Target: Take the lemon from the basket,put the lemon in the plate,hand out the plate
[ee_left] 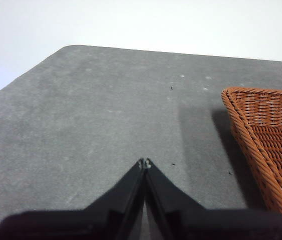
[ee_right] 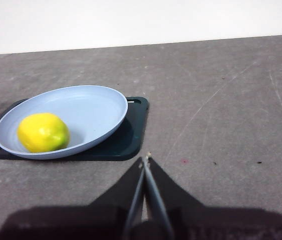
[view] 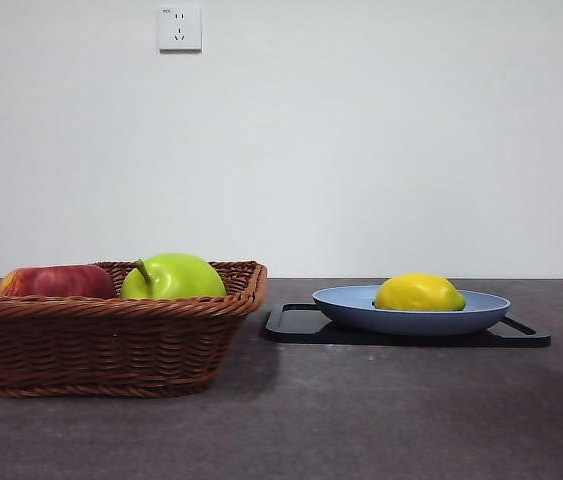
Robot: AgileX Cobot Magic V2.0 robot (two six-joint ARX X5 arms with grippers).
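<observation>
The yellow lemon [view: 419, 292] lies in the light-blue plate [view: 481, 312], which rests on a flat black tray [view: 296, 325] at the right. The brown wicker basket [view: 111, 340] stands at the left. In the right wrist view the lemon [ee_right: 42, 132] sits in the plate [ee_right: 95, 110], apart from my right gripper [ee_right: 146, 159], which is shut and empty over bare table. My left gripper [ee_left: 145, 163] is shut and empty beside the basket's corner [ee_left: 266, 130]. Neither gripper shows in the front view.
A green apple [view: 173, 276] with a stem and a red apple [view: 56, 281] lie in the basket. The table [view: 361, 420] is dark grey. A white wall with a socket [view: 179, 28] stands behind.
</observation>
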